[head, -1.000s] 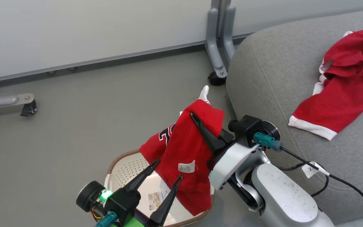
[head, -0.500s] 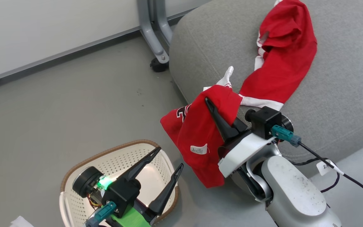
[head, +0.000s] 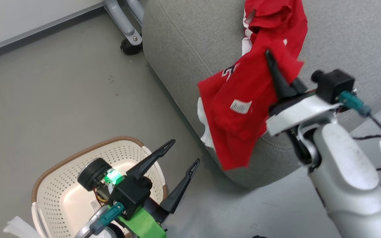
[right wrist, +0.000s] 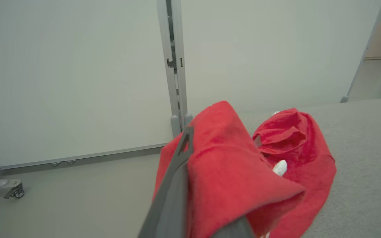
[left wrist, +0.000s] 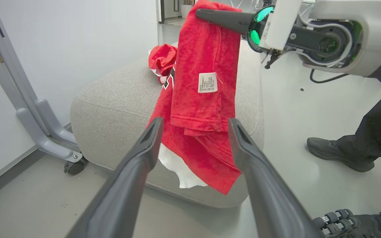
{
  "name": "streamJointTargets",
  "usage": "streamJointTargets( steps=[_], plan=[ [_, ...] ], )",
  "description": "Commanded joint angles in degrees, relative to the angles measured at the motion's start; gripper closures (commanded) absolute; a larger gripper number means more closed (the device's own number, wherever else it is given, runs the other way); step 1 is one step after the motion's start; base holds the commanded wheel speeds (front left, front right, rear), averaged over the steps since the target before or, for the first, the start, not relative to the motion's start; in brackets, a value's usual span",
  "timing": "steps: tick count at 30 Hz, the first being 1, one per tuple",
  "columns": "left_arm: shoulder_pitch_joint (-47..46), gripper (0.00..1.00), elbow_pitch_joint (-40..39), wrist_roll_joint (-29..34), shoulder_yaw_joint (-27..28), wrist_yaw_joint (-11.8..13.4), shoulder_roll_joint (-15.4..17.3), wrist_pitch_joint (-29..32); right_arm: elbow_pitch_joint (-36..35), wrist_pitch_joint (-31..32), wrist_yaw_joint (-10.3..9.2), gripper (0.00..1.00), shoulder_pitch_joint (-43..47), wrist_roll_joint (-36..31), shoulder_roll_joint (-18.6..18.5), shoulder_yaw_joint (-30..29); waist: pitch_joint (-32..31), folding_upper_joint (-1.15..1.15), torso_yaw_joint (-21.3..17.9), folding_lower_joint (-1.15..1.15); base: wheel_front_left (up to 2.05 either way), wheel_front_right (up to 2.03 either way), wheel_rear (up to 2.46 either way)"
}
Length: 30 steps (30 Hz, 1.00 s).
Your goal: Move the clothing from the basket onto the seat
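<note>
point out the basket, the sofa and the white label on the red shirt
basket [head: 61, 170], head view, on its perforated inner wall
sofa [head: 184, 39], head view, on bare grey fabric near its left edge
label [head: 240, 106], head view, middle of the white tag on the red shirt [head: 240, 142]

Head view looks steeply down on basket [head: 58, 180] and seat [head: 184, 43]; both wrist views face the seat, sharing the hanging red garment [head: 233, 132].

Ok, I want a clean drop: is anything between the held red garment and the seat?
Nothing visible blocks it. The held garment hangs from the right hand by the seat edge; the other garment lies on the seat just beyond.
</note>
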Motion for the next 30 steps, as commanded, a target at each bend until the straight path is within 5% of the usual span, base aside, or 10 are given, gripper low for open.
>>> streamJointTargets(
  steps=[1, 15, 24, 25, 26, 27, 30],
  plan=[
    [-1.3, 0.0, -0.3, 0.3, 0.3, 0.1, 0.5, -0.3, 0.2, -0.2, 0.0, 1.0, -3.2, -0.5, -0.9, -1.5, 1.4, 0.0, 1.5, -0.01, 0.0, 0.0, 0.0],
    [-6.6, 0.0, -2.0, 2.1, 1.2, 0.0, 1.5, -2.5, 6.1, 1.6, 0.0, 1.0, -26.0, -2.2, -14.6, -15.9, 8.1, 0.0, 10.6, -0.01, 0.0, 0.0, 0.0],
    [-9.5, 0.0, -1.1, 2.3, 0.6, -0.5, 1.0, -3.7, 18.8, 1.2, -0.01, 1.0, -20.6, -3.2, -16.6, -20.7, 11.8, 0.0, 14.3, -0.01, 0.0, 0.0, 0.0],
    [-9.6, 0.0, -0.7, 2.3, 0.4, -0.5, 0.9, -4.0, 20.8, 0.6, 0.0, 0.87, -19.5, -3.2, -16.3, -21.6, 11.9, 0.0, 14.5, -0.01, 0.0, 0.0, 0.0],
    [-9.7, 0.0, -0.4, 2.2, 0.3, -0.5, 0.8, -4.1, 22.2, 0.0, -0.01, 0.52, -18.5, -3.3, -16.0, -22.2, 12.0, 0.0, 14.7, -0.01, 0.0, 0.0, 0.0],
    [-9.9, 0.0, -0.2, 2.2, 0.1, -0.4, 0.8, -4.2, 23.6, -0.7, 0.0, 0.0, -17.4, -3.4, -15.5, -22.8, 11.9, 0.0, 14.8, -0.01, 0.0, 0.0, 0.0],
    [-9.9, 0.0, 0.4, 2.1, 0.0, -0.1, 0.6, -4.6, 26.4, -2.6, -0.01, 0.0, -14.7, -3.5, -14.5, -24.5, 11.7, 0.0, 15.0, -0.01, 0.0, 0.0, 0.0]
  ],
)
